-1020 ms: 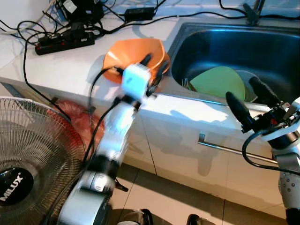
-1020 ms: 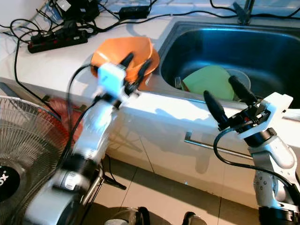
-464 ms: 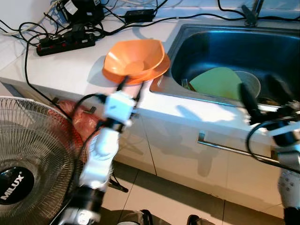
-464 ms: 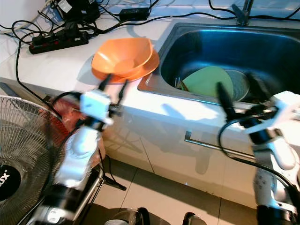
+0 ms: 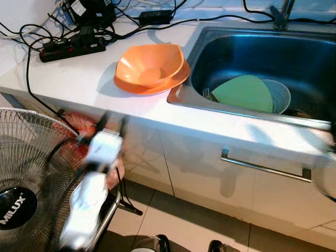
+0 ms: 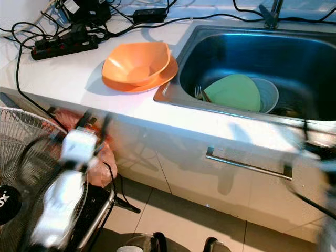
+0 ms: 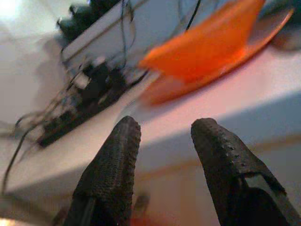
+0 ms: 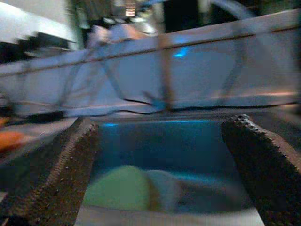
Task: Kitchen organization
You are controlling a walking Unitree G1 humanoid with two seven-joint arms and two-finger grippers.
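An orange bowl sits in an orange plate on the white counter, just left of the steel sink. In the sink lie a green plate, a pale bowl and a fork. My left gripper is blurred, below the counter edge in front of the cabinet, open and holding nothing; the left wrist view looks past its fingers up at the orange bowl. My right gripper is open wide and faces the sink and the green plate.
A black power strip with tangled cables lies at the back left of the counter. A standing fan and a red bag stand left of my left arm. A drawer handle runs below the sink. The tap is at the back.
The left arm has dropped. The left gripper drew back from the orange bowl to below the counter edge. The right arm moved away toward the right edge. The dishes have not moved.
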